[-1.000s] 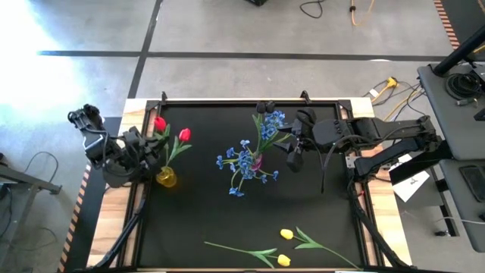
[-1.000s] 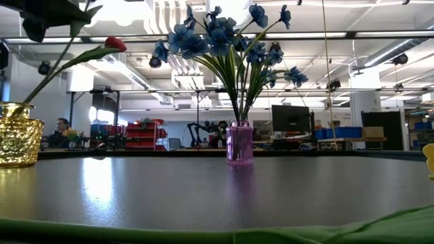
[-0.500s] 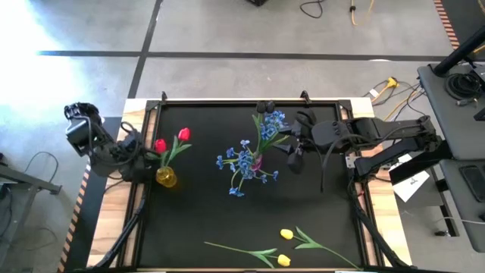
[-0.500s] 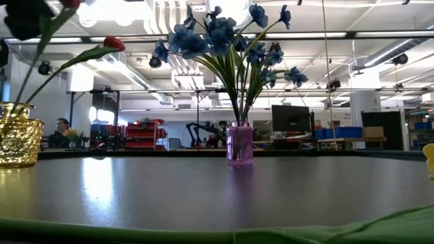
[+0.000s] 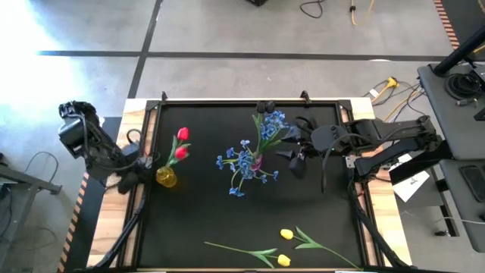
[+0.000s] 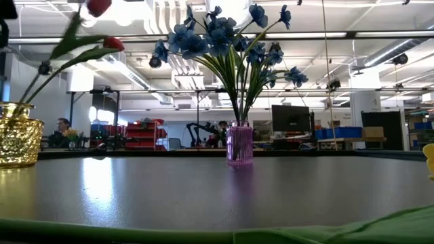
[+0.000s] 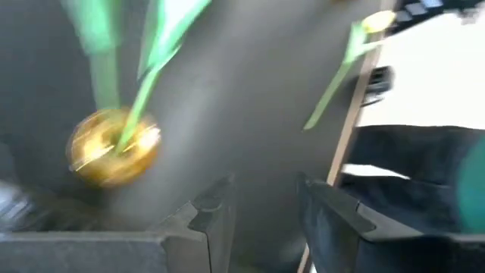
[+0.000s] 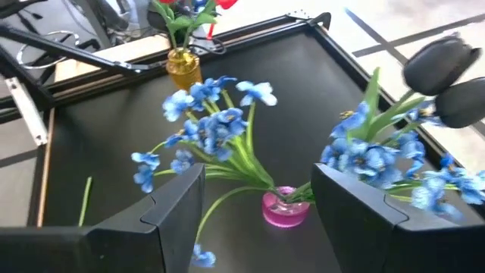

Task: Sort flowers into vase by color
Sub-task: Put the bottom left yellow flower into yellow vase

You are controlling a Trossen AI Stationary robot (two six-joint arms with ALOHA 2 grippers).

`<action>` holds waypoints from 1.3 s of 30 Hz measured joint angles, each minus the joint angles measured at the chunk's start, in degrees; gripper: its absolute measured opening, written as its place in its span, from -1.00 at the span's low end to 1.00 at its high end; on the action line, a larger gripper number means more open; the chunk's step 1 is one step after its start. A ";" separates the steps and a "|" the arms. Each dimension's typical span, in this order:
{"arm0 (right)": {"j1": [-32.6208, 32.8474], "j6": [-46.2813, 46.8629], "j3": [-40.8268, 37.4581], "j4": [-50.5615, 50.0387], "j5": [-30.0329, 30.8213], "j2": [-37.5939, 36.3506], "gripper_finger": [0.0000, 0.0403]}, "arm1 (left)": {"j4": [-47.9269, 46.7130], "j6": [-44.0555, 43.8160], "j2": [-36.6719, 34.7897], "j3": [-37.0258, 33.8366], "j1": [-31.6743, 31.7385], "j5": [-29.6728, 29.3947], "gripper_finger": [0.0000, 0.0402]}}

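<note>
A gold vase point(image 5: 166, 177) at the table's left holds two red tulips point(image 5: 182, 142) by their stems. My left gripper point(image 7: 265, 216) stands open just left of that vase point(image 7: 114, 145), near the table's left edge, with nothing between its fingers. A purple vase point(image 5: 258, 161) mid-table holds bunches of blue flowers point(image 8: 204, 114); dark blooms point(image 8: 447, 68) stick out on its far side. My right gripper point(image 8: 265, 220) hovers open to the right of the purple vase point(image 8: 286, 206). Two yellow tulips point(image 5: 285, 246) lie on the mat near the front edge.
The black mat point(image 5: 204, 212) has bare room between the vases and the lying yellow tulips. A raised frame point(image 5: 227, 101) runs round the table. In the low view a green leaf point(image 6: 339, 227) lies close across the front. Cables and a stand point(image 5: 455, 83) sit off the table's right.
My left gripper has let go of a red tulip and drawn back toward the table's left edge. That tulip now stands free in the gold vase, and its head has swung right, next to the other red tulip.
</note>
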 joint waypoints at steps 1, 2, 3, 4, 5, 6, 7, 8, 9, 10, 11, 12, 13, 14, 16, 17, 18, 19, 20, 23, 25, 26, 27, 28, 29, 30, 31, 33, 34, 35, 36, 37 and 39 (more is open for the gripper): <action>0.42 0.03 -0.05 0.02 0.00 0.00 0.16 | 3.10 2.03 1.06 -0.02 0.00 -0.68 -0.39; 0.78 0.21 -0.13 0.00 0.00 0.00 0.16 | 6.85 4.20 2.09 -0.31 0.00 -1.24 -0.39; 1.18 0.31 -0.21 0.00 -0.02 0.00 0.16 | 10.57 6.42 3.01 -0.68 0.00 -1.41 -0.39; 1.55 0.30 -0.28 -0.02 -0.02 0.02 0.16 | 14.31 8.67 4.24 -1.07 0.00 -1.48 -0.39; 1.92 0.30 -0.37 -0.02 0.00 0.02 0.16 | 17.78 10.70 5.71 -1.36 0.00 -1.56 -0.39; 2.29 0.28 -0.41 0.00 0.02 0.02 0.16 | 20.95 12.32 7.35 -1.40 -0.01 -1.60 -0.39; 2.71 0.28 -0.48 0.00 0.06 0.02 0.16 | 23.83 13.46 9.16 -1.40 -0.02 -1.63 -0.39; 3.14 0.16 -0.54 -0.01 0.23 0.02 0.16 | 25.94 14.15 10.87 -1.40 -0.02 -1.67 -0.39; 3.56 -0.19 -0.58 0.00 0.40 0.04 0.16 | 27.68 14.37 12.70 -1.40 -0.02 -1.65 -0.39; 3.96 -0.60 -0.59 -0.02 0.43 0.04 0.16 | 29.42 14.43 14.67 -1.43 -0.02 -1.63 -0.39; 4.33 -1.06 -0.59 0.00 0.45 0.05 0.16 | 31.22 14.45 16.54 -1.46 -0.08 -1.59 -0.39; 4.66 -1.59 -0.59 0.00 0.44 0.06 0.16 | 32.94 14.46 18.37 -1.46 -0.21 -1.56 -0.39; 5.00 -2.06 -0.59 0.00 0.44 0.06 0.16 | 34.36 14.48 20.24 -1.35 -0.39 -1.57 -0.39; 5.39 -2.21 -0.59 0.00 0.44 0.05 0.16 | 35.37 14.50 22.24 -0.98 -0.53 -1.56 -0.39; 6.32 -2.21 -0.59 0.00 0.48 0.05 0.16 | 36.82 14.50 26.44 0.02 -0.59 -1.54 -0.39; 7.03 -2.14 -0.59 0.00 0.50 0.07 0.16 | 37.22 14.52 28.54 0.65 -0.59 -1.68 -0.39; 7.88 -1.74 -0.59 -0.02 0.49 0.07 0.16 | 37.52 14.52 30.73 1.48 -0.57 -1.98 -0.39; 8.94 -0.97 -0.59 -0.03 0.49 0.07 0.16 | 37.89 14.56 32.99 2.63 -0.57 -2.57 -0.39; 10.20 -0.05 -0.59 -0.16 0.48 0.07 0.16 | 38.06 14.97 35.38 3.99 -0.57 -3.15 -0.39; 14.78 3.84 -0.59 -1.55 0.50 0.07 0.16 | 38.12 17.51 43.08 8.80 -0.57 -5.38 -0.39; 18.22 6.80 -0.69 -2.50 0.79 0.08 0.16 | 38.19 19.38 48.18 12.49 -0.57 -7.05 -0.39; 20.03 8.26 -0.92 -2.80 1.58 0.30 0.16 | 38.31 20.14 50.53 14.41 -0.55 -7.77 -0.39; 21.81 9.62 -1.13 -3.01 2.74 0.50 0.16 | 38.33 20.71 52.91 16.34 -0.47 -8.64 -0.39; 23.70 10.90 -1.32 -3.15 3.90 0.87 0.16 | 38.37 21.05 55.33 18.29 -0.37 -9.37 -0.39; 25.54 12.13 -1.54 -3.31 5.01 1.27 0.16 | 38.37 21.38 57.64 20.12 -0.21 -9.99 -0.39; 27.33 13.36 -1.81 -3.52 5.99 1.73 0.16 | 38.37 21.70 59.97 21.87 -0.08 -10.57 -0.39; 28.98 14.67 -2.04 -3.58 6.97 2.34 0.16 | 38.36 22.00 62.09 23.49 0.14 -10.73 -0.39; 31.75 16.40 -2.65 -3.41 8.50 3.85 0.16 | 38.35 22.51 66.21 26.42 0.81 -10.76 -0.39; 33.03 17.54 -2.92 -3.51 9.11 4.67 0.16 | 38.54 22.89 68.03 27.66 1.19 -10.72 -0.39; 34.14 18.52 -3.28 -3.54 9.45 5.66 0.16 | 38.87 23.52 69.91 28.87 1.76 -10.52 -0.39; 34.99 19.44 -3.54 -3.54 9.52 6.60 0.16 | 39.57 24.52 71.78 30.09 2.33 -10.12 -0.39; 35.60 20.66 -3.78 -3.56 9.51 7.54 0.16 | 40.16 25.67 73.67 31.32 2.90 -9.63 -0.39; 36.79 22.90 -4.05 -3.81 9.58 9.39 0.16 | 40.36 28.19 77.39 34.23 4.00 -9.10 -0.39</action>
